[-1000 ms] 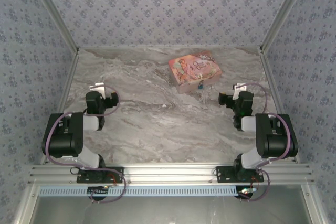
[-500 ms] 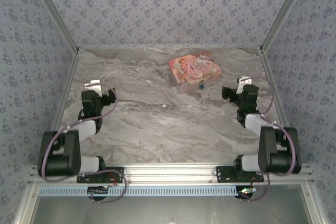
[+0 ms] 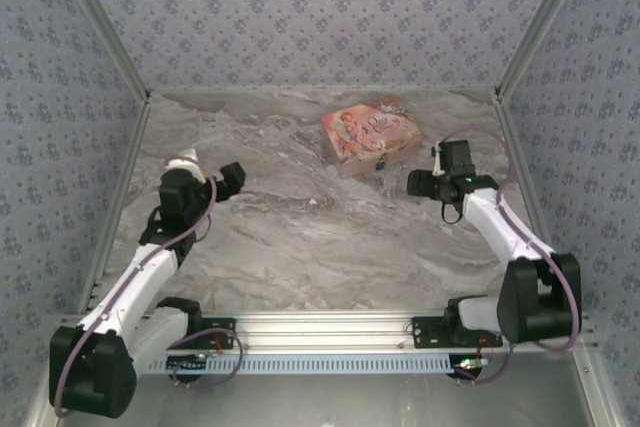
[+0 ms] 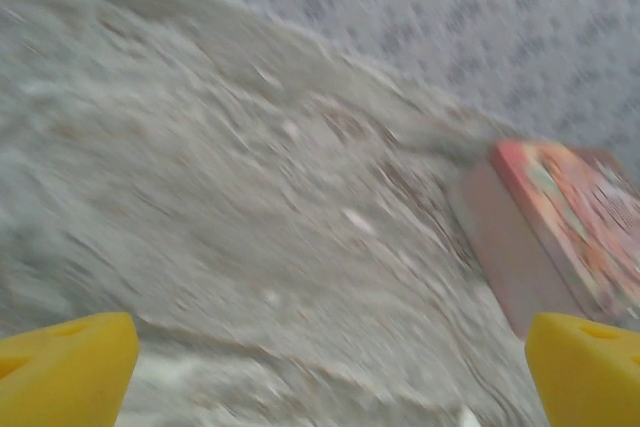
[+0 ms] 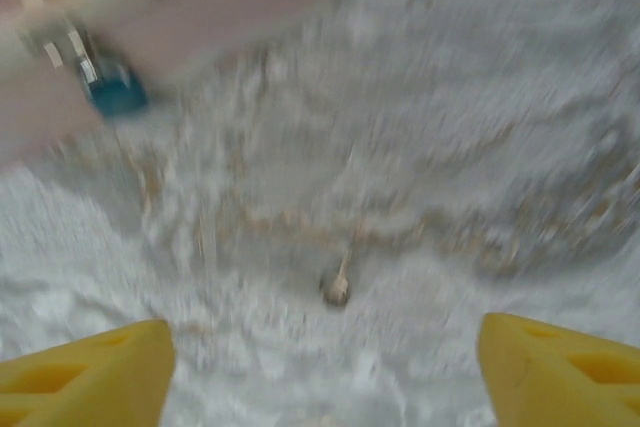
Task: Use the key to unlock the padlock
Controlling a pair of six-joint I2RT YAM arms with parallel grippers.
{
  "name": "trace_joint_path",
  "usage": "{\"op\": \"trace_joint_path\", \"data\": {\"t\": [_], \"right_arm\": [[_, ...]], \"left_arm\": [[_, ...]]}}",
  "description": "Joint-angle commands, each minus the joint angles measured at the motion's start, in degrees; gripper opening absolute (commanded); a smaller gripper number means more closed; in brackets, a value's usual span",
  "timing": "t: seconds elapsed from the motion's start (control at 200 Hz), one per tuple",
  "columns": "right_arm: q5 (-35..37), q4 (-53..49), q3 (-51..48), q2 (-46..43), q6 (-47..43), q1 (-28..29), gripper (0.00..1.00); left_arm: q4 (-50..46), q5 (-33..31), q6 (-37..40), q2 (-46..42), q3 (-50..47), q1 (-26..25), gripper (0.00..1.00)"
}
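Patterned wallpaper closes in a grey marbled counter [image 3: 260,247], and toward its far right stands a pink box [image 3: 365,132], taken here as your reference. Padlock [image 3: 381,161]: hanging against the near face of the pink box, with its teal body low. From the right wrist it reads as a teal blur at the box's lower edge. Key [image 3: 318,203]: lying flat on the bare counter, nearer you than the pink box and toward its right, not far from it. Right tool [image 3: 418,185]: just right of the pink box's near corner, yellow fingers [image 5: 80,372] spread wide with nothing between them. Left tool [image 3: 233,178]: well to the left of the pink box, likewise spread wide and empty. Finding that governs your next move: the key sits close to the right tool, far from the left one. In the right wrist view it lies centred between that tool's fingers, straight ahead of it and away from the box. Its long axis appears to run nearly along the right tool's line of approach, rounded head nearest; blur prevents certainty. Judgement: key pick-up not yet begun. The right arm is the better aligned for it, and is also the nearer to the padlock.
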Motion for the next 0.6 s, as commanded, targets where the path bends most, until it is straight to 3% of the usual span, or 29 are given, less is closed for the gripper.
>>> {"op": "trace_joint_path", "data": {"t": [0.0, 0.07, 0.175, 0.595], "right_arm": [[2.2, -11.4, 3.4, 5.2, 0.5, 1.1, 0.73], [2.2, -11.7, 4.9, 8.2, 0.0, 1.3, 0.65], [3.4, -12.3, 7.1, 12.3, -1.0, 2.2, 0.62], [7.5, -11.2, 12.8, 23.2, -2.9, 3.6, 0.46]], "left_arm": [[-0.9, 0.8, -4.2, 1.6, -0.9, -5.3, 0.99], [0.2, -0.2, -4.3, 3.5, -0.7, -7.9, 0.99], [0.7, -1.3, -4.2, 6.5, 0.3, -9.8, 0.99], [1.8, -2.1, -4.7, 13.0, 3.2, -12.3, 0.99]]}}
